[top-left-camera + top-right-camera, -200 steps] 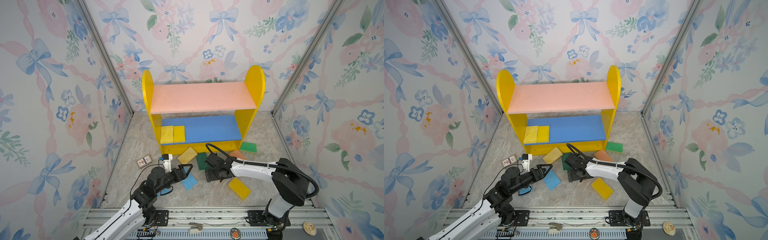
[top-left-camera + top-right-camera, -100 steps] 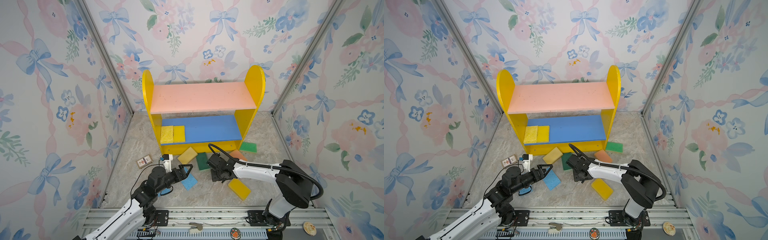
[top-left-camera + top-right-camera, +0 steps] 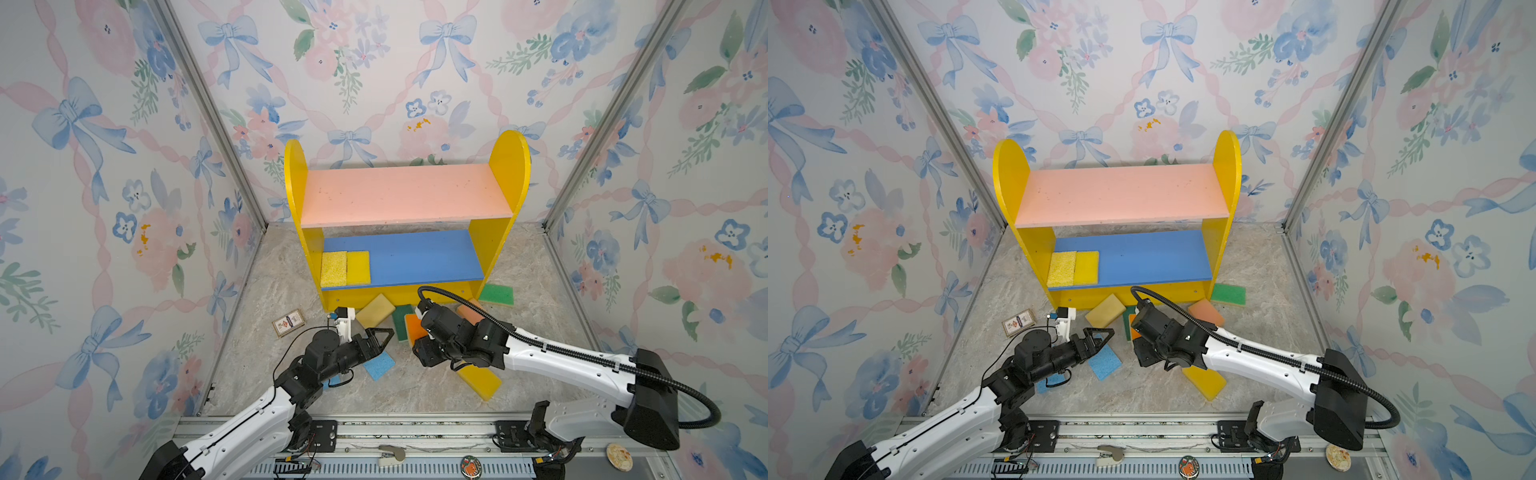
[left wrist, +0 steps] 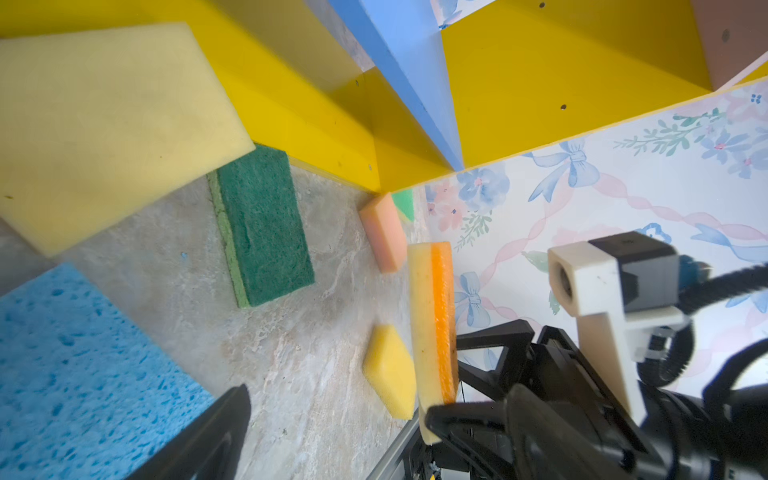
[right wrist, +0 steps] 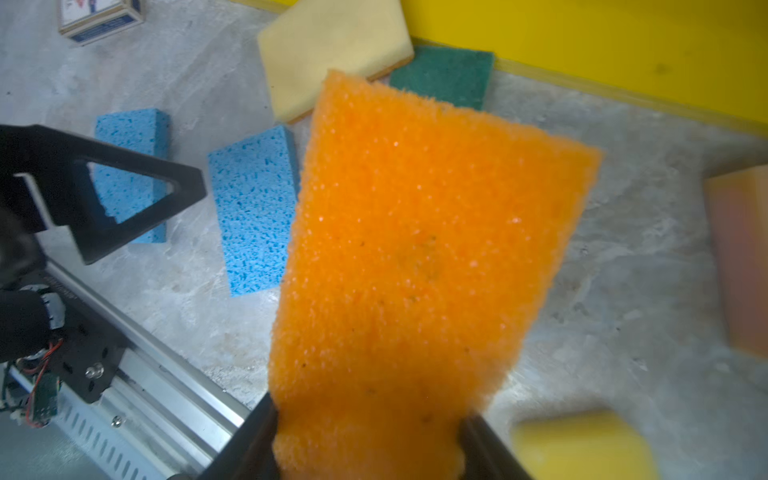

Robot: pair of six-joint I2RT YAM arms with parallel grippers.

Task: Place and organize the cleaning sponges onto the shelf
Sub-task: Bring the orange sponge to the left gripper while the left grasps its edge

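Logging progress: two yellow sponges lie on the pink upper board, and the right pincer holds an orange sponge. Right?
No: both top views show the yellow sponges on the blue lower board. The right pincer does hold the orange sponge.

White arm shells (image 3: pixel 561 361), black joints (image 3: pixel 648 415), triangular black left claw (image 3: pixel 384 338) (ribbed black cable (image 3: pixel 457 296), right arm).

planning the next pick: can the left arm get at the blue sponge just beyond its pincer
Probably yes: the open left pincer hovers right by that blue sponge, which lies flat on the floor with nothing on it.
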